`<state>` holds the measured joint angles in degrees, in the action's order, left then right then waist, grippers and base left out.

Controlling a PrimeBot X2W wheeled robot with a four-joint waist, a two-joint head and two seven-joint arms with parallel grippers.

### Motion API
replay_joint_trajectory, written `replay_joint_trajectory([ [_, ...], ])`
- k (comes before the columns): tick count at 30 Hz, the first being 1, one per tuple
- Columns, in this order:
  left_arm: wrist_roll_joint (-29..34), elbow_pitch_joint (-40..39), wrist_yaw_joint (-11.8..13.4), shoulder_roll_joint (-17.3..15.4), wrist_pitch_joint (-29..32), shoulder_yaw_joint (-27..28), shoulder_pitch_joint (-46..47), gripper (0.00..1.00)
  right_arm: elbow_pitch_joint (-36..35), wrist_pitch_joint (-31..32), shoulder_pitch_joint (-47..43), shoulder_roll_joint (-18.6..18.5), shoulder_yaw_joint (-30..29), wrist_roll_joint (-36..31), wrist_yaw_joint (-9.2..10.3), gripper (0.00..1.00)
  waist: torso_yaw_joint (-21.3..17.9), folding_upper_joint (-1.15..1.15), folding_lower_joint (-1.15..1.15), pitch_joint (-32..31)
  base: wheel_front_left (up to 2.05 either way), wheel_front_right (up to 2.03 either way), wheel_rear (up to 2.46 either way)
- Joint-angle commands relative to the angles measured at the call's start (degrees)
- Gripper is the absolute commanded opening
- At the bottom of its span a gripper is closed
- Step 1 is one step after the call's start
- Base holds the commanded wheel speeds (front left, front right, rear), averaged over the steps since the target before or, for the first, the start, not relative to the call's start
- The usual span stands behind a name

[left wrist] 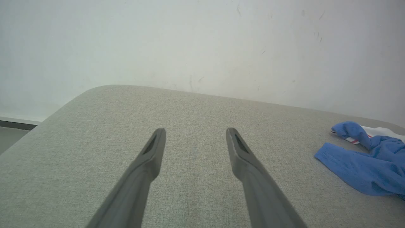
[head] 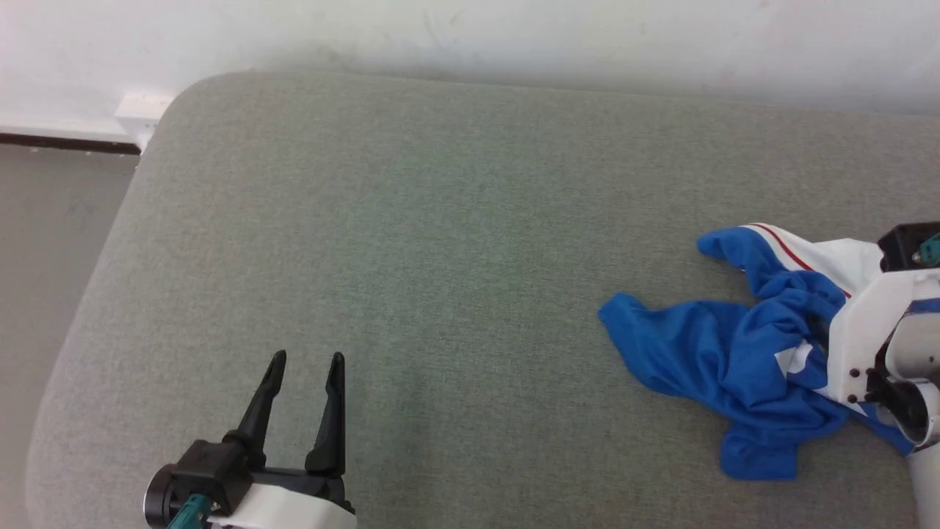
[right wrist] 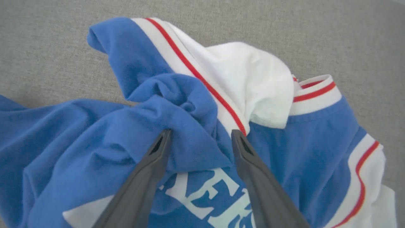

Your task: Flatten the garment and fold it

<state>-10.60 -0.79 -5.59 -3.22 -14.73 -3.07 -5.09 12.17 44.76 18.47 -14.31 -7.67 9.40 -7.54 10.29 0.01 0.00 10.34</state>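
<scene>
Two grippers stand released. Left gripper (head: 308, 358) hangs at seven o'clock of the head view, well apart from the garment (head: 705, 353), which lies crumpled at four o'clock on the grey cushion (head: 440, 220). Right gripper (right wrist: 201, 133) straddles a blue fold, jaws apart. Risk: closing here likely pinches several bunched layers, so lifting drags a knot instead of spreading it.

The garment (head: 705, 360) is bright blue, its sleeve ends and trim white with thin red stripes, its lettering white. The cushion (head: 440, 220) is plain grey-green weave. The left gripper (head: 307, 356) and right gripper (right wrist: 201, 133) are black-fingered; the wall (head: 514, 37) is white.
</scene>
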Motion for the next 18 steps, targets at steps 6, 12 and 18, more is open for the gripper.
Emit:
replay_joint_trajectory([
  [6,-0.04,0.44,-0.61,0.23,-0.27,-0.20,1.96,1.00,5.29,-2.77,0.67,1.79,-1.44,-2.40,0.05,0.00,2.13,-0.01,0.00,1.36,0.00,0.00,0.00],
  [12,-0.05,1.04,-0.22,0.27,-0.27,0.09,1.32,1.00,4.74,-6.17,3.28,0.66,-0.17,-2.36,0.05,0.00,1.22,-0.01,0.00,-1.07,0.00,0.00,0.00],
  [18,-0.48,1.37,0.19,0.31,-0.27,-0.12,-0.14,1.00,1.22,-6.27,5.41,-2.48,2.97,-0.58,0.05,0.00,0.59,-0.01,0.00,-4.60,0.00,0.00,0.00],
])
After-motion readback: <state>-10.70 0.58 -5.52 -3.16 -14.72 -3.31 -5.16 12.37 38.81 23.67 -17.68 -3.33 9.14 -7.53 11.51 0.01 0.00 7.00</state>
